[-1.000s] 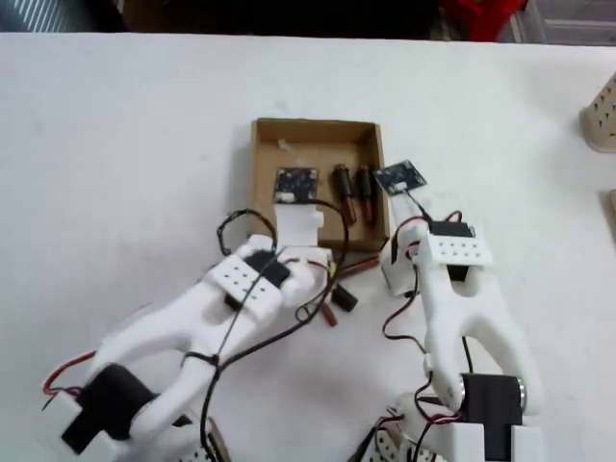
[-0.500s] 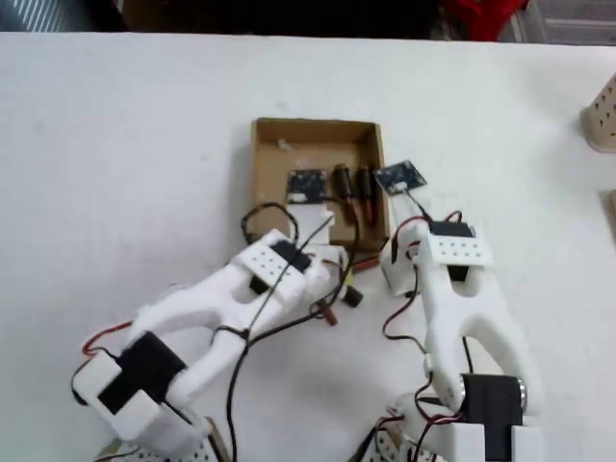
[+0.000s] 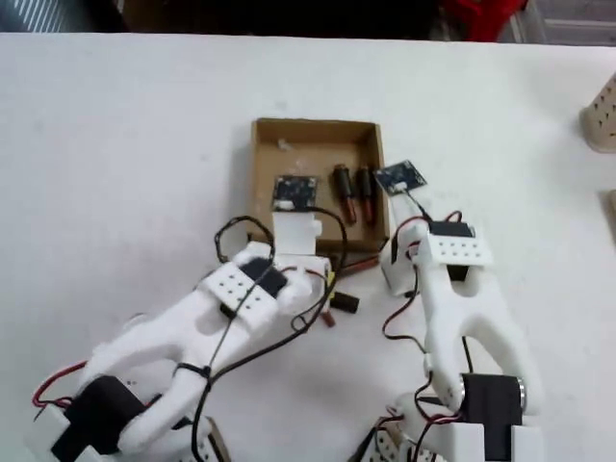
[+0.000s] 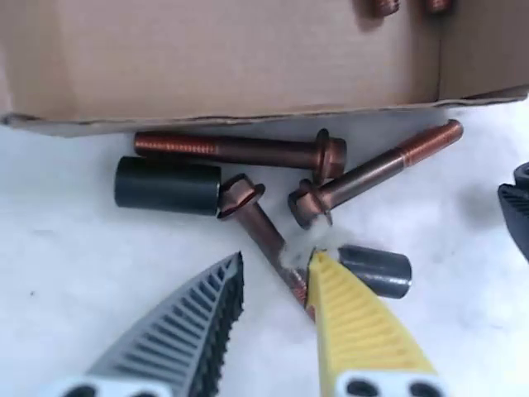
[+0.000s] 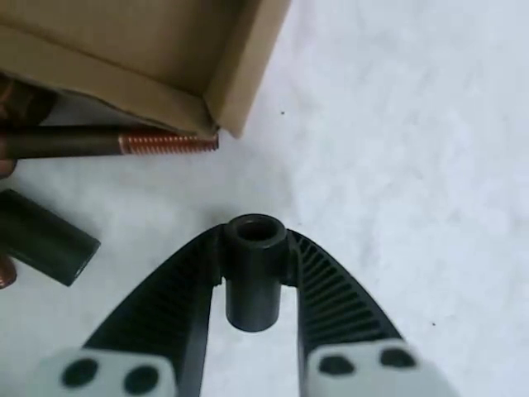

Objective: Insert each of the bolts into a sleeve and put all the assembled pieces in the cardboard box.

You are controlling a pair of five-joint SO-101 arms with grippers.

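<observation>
- The left gripper (image 4: pixel 277 265) was held open at the 6 o'clock side of the cardboard box (image 3: pixel 313 123). A loose bolt (image 4: pixel 261 230) was caught between its fingers, unpinched, its shank close to the yellow one.
- A better grasp would likely be taken nearer the flanged head, so that the threaded end is left free for insertion.
- The bolt was coppery and lay flat, its head against a spare sleeve (image 4: pixel 168 184).
- At the box's 5 o'clock a held sleeve (image 5: pixel 253 285) — dark, bore exposed — was clamped in the right gripper (image 5: pixel 254 241).

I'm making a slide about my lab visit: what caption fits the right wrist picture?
The right gripper clamps a black sleeve near a corner of the cardboard box, a bolt lying nearby.
</observation>
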